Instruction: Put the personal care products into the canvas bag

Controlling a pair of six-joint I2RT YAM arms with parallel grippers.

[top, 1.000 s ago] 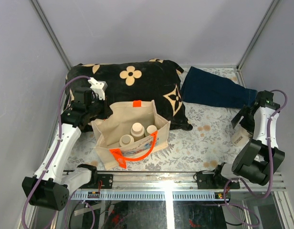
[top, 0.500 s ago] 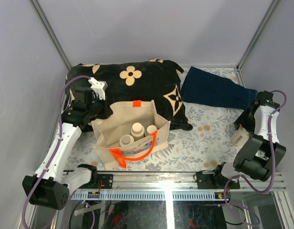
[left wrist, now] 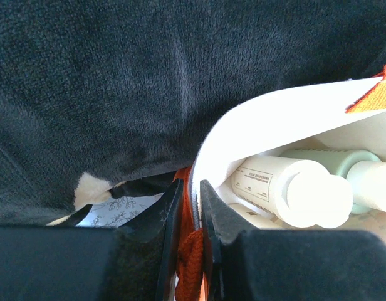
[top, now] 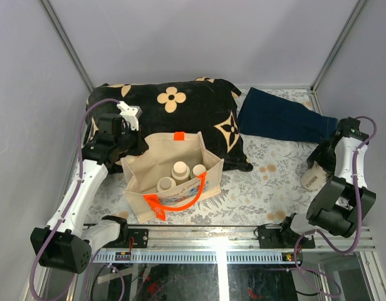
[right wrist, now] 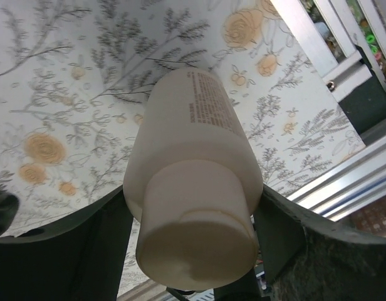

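The canvas bag (top: 174, 182) stands open in front of the cushion, its orange handle (top: 180, 200) hanging over the near side. Three personal care products (top: 180, 170) stand inside; in the left wrist view all three show, cream caps (left wrist: 318, 199) facing the camera. My left gripper (top: 126, 158) (left wrist: 188, 191) is shut on the bag's left rim (left wrist: 255, 119), with orange strap between the fingers. At the far right, my right gripper (top: 319, 167) (right wrist: 193, 216) is shut on a beige bottle (top: 312, 180) (right wrist: 193, 144) with dark print, gripping it just below the cap.
A black cushion with tan flowers (top: 174, 103) lies behind the bag. A folded dark blue cloth (top: 281, 119) lies at the back right. The floral tablecloth (top: 262, 188) ends at the metal rail (top: 230, 235) in front; the rail (right wrist: 343, 188) runs close to the held bottle.
My right gripper has closed from wide open onto the bottle at the far right, and the bottle has shifted slightly left. The left gripper and the bag have not moved.
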